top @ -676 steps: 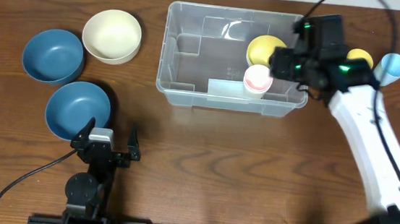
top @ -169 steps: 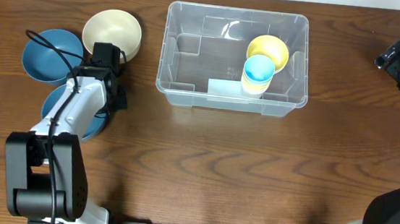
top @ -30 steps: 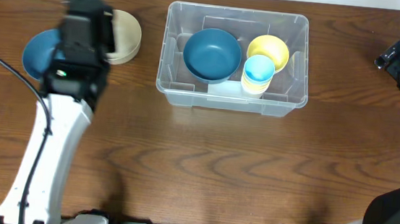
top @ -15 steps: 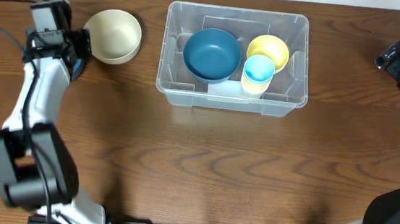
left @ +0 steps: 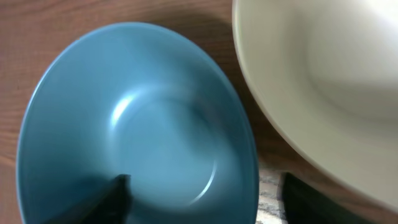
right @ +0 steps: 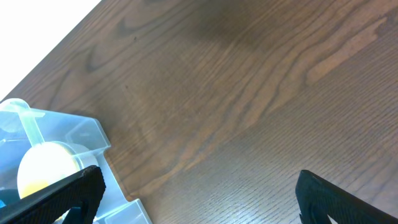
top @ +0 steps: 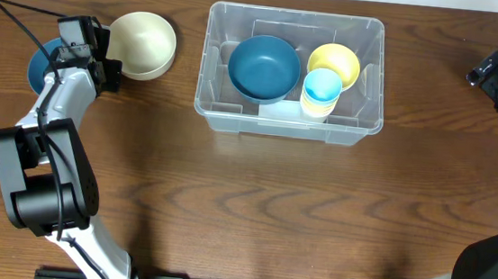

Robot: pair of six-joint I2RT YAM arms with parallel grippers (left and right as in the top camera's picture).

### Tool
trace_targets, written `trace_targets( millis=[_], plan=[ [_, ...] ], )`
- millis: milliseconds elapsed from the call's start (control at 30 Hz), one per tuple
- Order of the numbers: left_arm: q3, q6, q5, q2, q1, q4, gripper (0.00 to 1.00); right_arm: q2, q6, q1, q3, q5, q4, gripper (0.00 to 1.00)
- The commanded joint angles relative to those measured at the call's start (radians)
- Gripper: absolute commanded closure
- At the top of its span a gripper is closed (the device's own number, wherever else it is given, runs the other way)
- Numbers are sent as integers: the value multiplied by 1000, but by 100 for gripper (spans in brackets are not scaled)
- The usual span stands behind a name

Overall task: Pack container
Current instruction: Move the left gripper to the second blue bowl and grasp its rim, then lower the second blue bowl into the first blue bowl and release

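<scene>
Straddling the rim of the blue bowl (left: pixel 124 124), the fingers (left: pixel 115 198) of the left gripper (left: pixel 208 200) are spread wide; its arm is stretched far left. The right gripper (right: pixel 205 199) is held with fingers parted, empty.

The dark brown wooden table (top: pixel 252 203) before me carries three things, all along its far side. A clear plastic container (top: pixel 209 64) stands flat on the wood near the far edge, about midway across. Not far from it, to my left, a cream bowl (top: pixel 142 44) sits upright on the tabletop. A blue bowl (top: pixel 38 65) rests upright just beside it, farther to my left and a little nearer to me; whether their rims touch, I cannot tell. The grain runs across the table from my left to my right
</scene>
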Motion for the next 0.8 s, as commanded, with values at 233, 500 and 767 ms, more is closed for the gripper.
trace_targets(
  millis=[233,500,767],
  plan=[
    [-12,26,6,103,16,-34,81,-26,9,-6,7,2,0,1],
    [-12,-6,5,101,14,-34,94,-26,9,-6,7,2,0,1],
    [-12,-126,3,-54,-1,-69,94,-26,9,-5,7,2,0,1]
  ],
)
